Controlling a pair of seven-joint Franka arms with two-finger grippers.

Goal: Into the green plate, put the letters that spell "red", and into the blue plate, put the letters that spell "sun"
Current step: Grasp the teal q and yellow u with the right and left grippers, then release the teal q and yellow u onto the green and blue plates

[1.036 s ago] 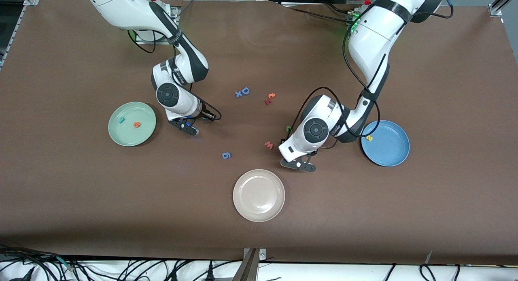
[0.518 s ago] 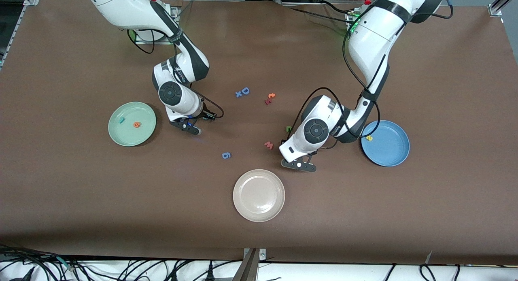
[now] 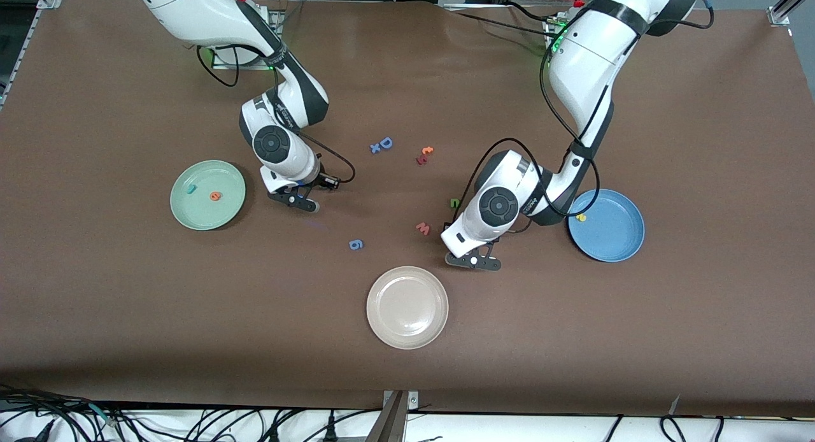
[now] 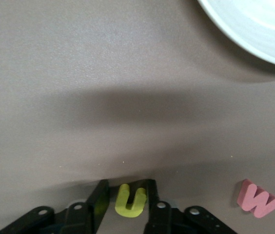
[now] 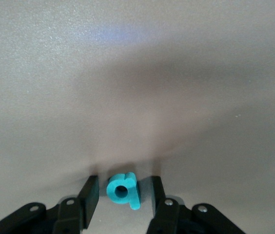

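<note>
My left gripper (image 3: pixel 472 262) (image 4: pixel 127 187) is down at the table, jaws drawn in on the yellow "u" (image 4: pixel 130 200), which lies flat. My right gripper (image 3: pixel 294 200) (image 5: pixel 123 183) stands open over the teal "d" (image 5: pixel 123 191), with a gap on each side. Both letters are hidden in the front view. The green plate (image 3: pixel 210 216) holds the teal "r" (image 3: pixel 190 189) and the orange "e" (image 3: pixel 216 196). The blue plate (image 3: pixel 611 241) holds the yellow "s" (image 3: pixel 581 217). The dark green "n" (image 3: pixel 454 203) lies beside the left arm's wrist.
A beige-white plate (image 3: pixel 407 330) (image 4: pixel 254 34) sits nearer the front camera than the left gripper. A pink "w" (image 3: pixel 423 228) (image 4: pixel 258 198) lies next to the "u". A blue "g" (image 3: pixel 356 244), a blue "D" (image 3: pixel 386 142) and small orange-red letters (image 3: pixel 425 155) lie mid-table.
The left gripper's jaws have closed in around the yellow "u". The right arm's wrist has shifted slightly while its gripper stays open over the "d".
</note>
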